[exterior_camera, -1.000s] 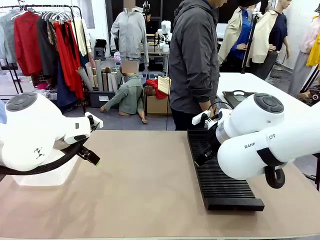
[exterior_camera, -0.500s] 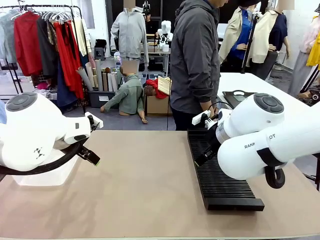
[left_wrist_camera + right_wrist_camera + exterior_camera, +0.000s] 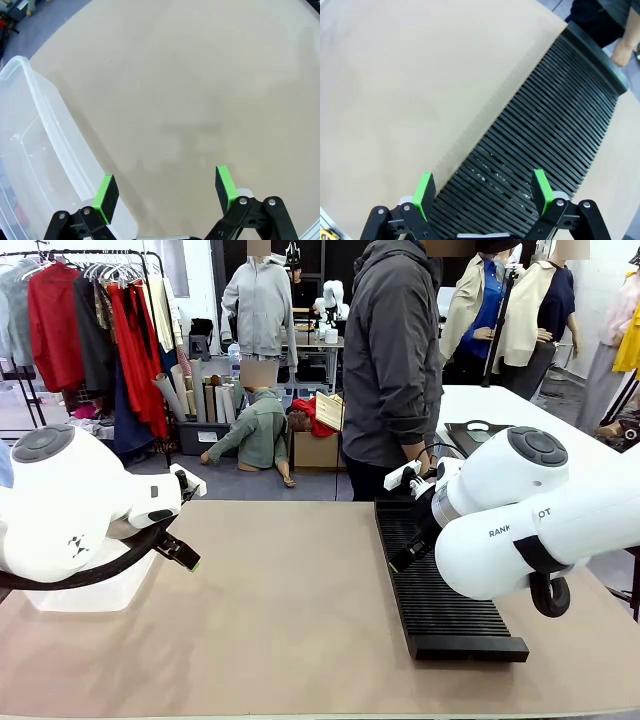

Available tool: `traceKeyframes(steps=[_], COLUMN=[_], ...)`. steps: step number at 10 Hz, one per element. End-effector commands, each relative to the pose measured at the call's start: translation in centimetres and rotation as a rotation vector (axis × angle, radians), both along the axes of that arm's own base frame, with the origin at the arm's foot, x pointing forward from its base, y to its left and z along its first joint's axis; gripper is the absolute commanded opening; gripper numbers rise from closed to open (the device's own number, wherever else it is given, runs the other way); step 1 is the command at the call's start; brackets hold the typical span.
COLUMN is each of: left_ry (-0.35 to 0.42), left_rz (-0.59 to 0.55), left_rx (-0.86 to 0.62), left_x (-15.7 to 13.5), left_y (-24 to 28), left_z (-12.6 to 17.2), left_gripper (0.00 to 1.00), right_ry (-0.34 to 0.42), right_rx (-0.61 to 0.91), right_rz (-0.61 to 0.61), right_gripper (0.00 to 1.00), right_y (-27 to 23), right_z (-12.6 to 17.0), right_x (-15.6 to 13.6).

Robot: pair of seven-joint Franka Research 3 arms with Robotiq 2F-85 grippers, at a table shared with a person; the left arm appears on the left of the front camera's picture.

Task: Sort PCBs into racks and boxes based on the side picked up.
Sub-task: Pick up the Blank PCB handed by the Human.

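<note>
Your rack (image 3: 430, 625) lies on the right of the tabletop (image 3: 290, 610), running from your side toward the person (image 3: 390, 360) standing behind its far end. The tub (image 3: 45, 110) sits at the left edge, well apart from it.

A matte beige tabletop (image 3: 290, 610) fills the foreground under even indoor light. Beyond its far edge lies a grey floor (image 3: 180, 475). At the far left, hanging garments (image 3: 60, 325) in red, grey and dark tones crowd a black rail. Just right of them, pale rolls (image 3: 205, 398) stand upright before a white wall (image 3: 207, 290), with a dark crate (image 3: 200, 438) at their foot. A cardboard box (image 3: 312, 450) sits on the floor near the middle. At the right stands a white table (image 3: 520, 405) bearing a flat black tray (image 3: 468, 438).
</note>
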State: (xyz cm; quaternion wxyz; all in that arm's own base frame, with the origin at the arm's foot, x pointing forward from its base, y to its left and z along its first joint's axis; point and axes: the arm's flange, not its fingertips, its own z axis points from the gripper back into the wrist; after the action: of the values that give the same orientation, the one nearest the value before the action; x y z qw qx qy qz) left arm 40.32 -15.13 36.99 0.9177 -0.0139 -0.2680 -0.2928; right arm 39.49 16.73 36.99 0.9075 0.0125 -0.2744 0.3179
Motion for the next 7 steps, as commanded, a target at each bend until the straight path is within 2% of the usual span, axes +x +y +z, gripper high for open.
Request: traceKeyframes(steps=[1,3,4,5,7], left_ry=[0.008,0.042,0.092,0.129,0.273], left_rz=[0.021,0.038,0.094,0.100,0.116], left_rx=[0.006,-0.027,-0.041,-0.066,-0.150], left_x=[0.4,1.6,2.6,3.5,5.2], left_y=[-0.1,0.4,0.6,0.6,1.6], left_z=[0.5,2.5,4.1,6.1,9.7], left_gripper=[1.00,1.00,1.00,1.00,1.00], right_ry=[-0.012,0.019,0.048,0.127,0.211], right_rx=[-0.007,0.024,0.031,0.048,0.119], right_rz=[-0.006,-0.023,-0.039,-0.026,-0.160], right_gripper=[1.00,1.00,1.00,1.00,1.00], right_y=[-0.2,-1.1,-1.8,-2.4,-3.6], right_z=[0.8,3.2,4.6,6.5,10.8], right_x=[0.1,0.5,1.1,1.6,2.3])
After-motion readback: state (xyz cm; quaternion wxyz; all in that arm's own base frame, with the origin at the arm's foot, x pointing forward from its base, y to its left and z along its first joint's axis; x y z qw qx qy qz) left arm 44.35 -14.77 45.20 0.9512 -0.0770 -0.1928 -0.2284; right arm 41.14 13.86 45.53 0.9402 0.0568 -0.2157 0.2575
